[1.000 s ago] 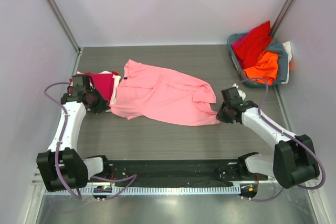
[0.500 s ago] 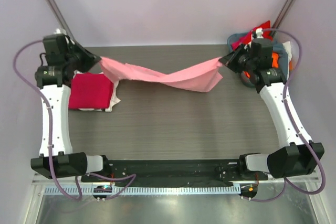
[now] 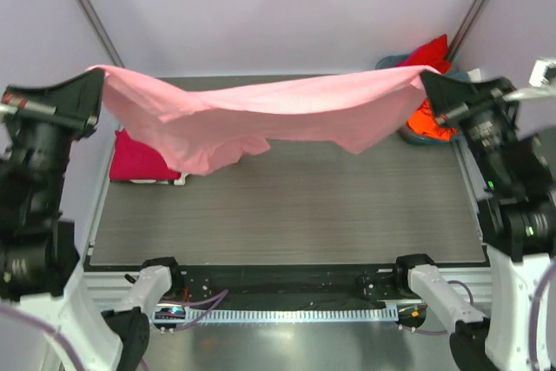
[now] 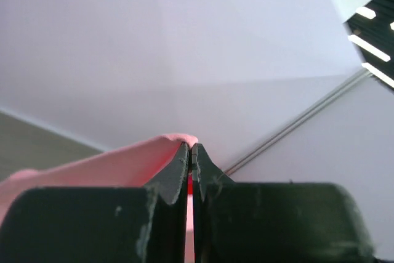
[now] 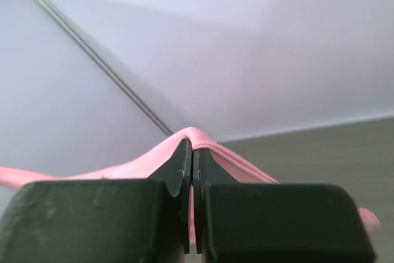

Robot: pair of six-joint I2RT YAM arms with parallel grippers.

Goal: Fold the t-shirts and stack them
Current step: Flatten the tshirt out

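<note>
pink t-shirt (image 3: 287, 115) aloft between left pincer (image 3: 102, 76) and right pincer (image 3: 424, 76)

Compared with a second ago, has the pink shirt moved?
Yes. The pink shirt has risen off the table and hangs stretched between the left hand and right hand.

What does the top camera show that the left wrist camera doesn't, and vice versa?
Only the top view shows most of the table, the folded crimson shirt at its left, the basket holding a red shirt and an orange shirt at far right, and the right gripper pinching the other end of the pink t-shirt, so it hangs stretched between both arms. Only the left wrist view shows, close up, the left gripper, jaws pressed shut on a fold of cloth, plus light strips at upper right. Both show the pink t-shirt and the left gripper holding it.
</note>
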